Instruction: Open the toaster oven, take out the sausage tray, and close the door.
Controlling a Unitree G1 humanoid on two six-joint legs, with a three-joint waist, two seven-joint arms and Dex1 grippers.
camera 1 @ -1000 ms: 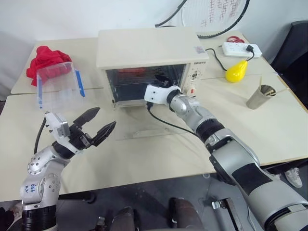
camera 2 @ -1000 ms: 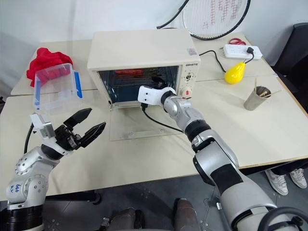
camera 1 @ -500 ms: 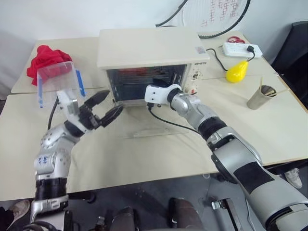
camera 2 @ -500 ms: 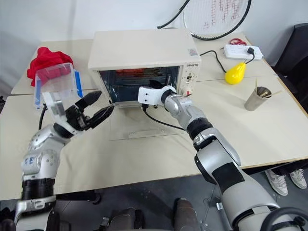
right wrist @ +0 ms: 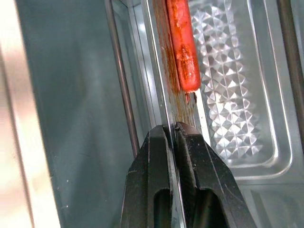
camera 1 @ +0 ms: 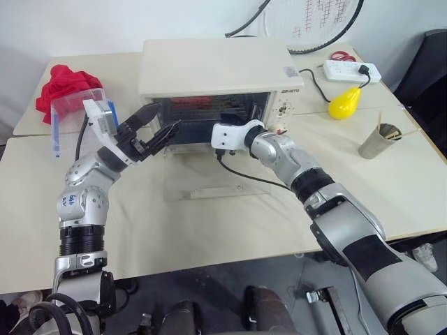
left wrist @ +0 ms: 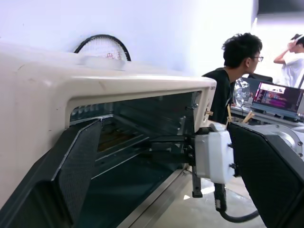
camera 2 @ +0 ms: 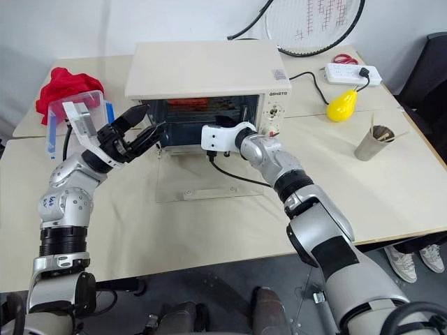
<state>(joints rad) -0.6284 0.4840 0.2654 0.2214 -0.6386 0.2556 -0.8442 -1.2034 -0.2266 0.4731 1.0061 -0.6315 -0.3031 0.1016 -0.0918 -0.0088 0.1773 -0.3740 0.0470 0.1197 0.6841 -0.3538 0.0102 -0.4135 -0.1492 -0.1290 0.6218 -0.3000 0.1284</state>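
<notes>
The sausage tray [right wrist: 232, 95] sits inside the toaster oven [camera 1: 216, 70], and its thin front rim runs straight between the two black fingers [right wrist: 152, 180] of the right gripper [right wrist: 172, 130], which are pressed together on that rim. Just past the fingertips, on the tray's dimpled metal floor, lies the red sausage [right wrist: 183, 45], with a brown greasy streak along the rim between it and the fingers. To one side of the fingers a wire rod of the oven's rack runs alongside the tray's edge. In the head views the right gripper reaches into the oven's open mouth toward its knob side, its white wrist block just outside the opening. The door [camera 2: 202, 178] lies folded down flat on the table [camera 1: 230, 223] in front of the oven, beneath the right forearm, its bar handle [camera 2: 209, 191] toward the robot. The left gripper [camera 1: 155, 127] hovers at the oven's other front corner, its fingers spread wide apart and holding nothing, the tips just in front of the opening; between those fingers the left wrist view looks into the dark cavity and across to the right gripper's white block. Beyond the left gripper, away from the oven, stands a clear plastic box [camera 1: 73, 115] with blue clips, and a red cloth [camera 1: 63, 80] lies behind it.
</notes>
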